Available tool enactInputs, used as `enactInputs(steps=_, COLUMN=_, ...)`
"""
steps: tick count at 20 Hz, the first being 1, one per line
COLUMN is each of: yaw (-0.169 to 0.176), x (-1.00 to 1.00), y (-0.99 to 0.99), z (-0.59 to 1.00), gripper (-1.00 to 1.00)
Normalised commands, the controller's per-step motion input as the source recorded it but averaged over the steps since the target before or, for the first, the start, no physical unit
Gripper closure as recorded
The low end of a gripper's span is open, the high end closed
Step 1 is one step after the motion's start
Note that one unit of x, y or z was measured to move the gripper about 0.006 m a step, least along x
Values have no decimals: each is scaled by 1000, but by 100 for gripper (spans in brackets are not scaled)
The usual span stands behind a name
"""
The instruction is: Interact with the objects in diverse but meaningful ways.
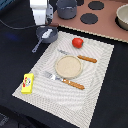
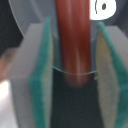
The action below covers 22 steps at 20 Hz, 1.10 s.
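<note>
A Franka Panda arm hangs over the grey long-handled saucepan [image 1: 46,34] at the far left of the exterior view, its gripper [image 1: 41,22] poised just above the pan's rim. The wrist view shows the brown sausage [image 2: 74,42] standing between the green-padded fingers [image 2: 44,80]; the jaws look narrowed about it, though the picture is too blurred to say whether the pads press it or have just let go. Beneath it lies the pan, with what seems to be the eye of the flat white fish [image 2: 102,7] at its edge.

On the striped placemat [image 1: 100,75], the red tomato [image 1: 77,42] sits near the far edge, the round tan plate [image 1: 68,67] lies bare at the centre with the knife [image 1: 80,57] beyond it and the fork [image 1: 62,80] before it, and the yellow rectangular box [image 1: 28,83] rests at the near left corner.

By this showing, the fish has reached the pan and the sausage is still above it, while tomato and box appear untouched and remain to be handled. The box bears small red markings, too small to read; no other writing shows.
</note>
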Motion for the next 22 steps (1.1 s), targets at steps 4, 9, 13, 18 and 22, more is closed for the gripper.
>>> enactInputs(steps=4, yaw=0, x=0, y=0, z=0, gripper=-100)
enactInputs(steps=9, yaw=-21, x=5, y=-47, z=0, gripper=-100)
enactInputs(steps=13, yaw=-89, x=41, y=-181, z=-9, gripper=-100)
enactInputs(steps=18, yaw=-125, x=5, y=-247, z=-82, gripper=-100)
enactInputs(steps=22, yaw=-164, x=0, y=-232, z=-123, gripper=-100)
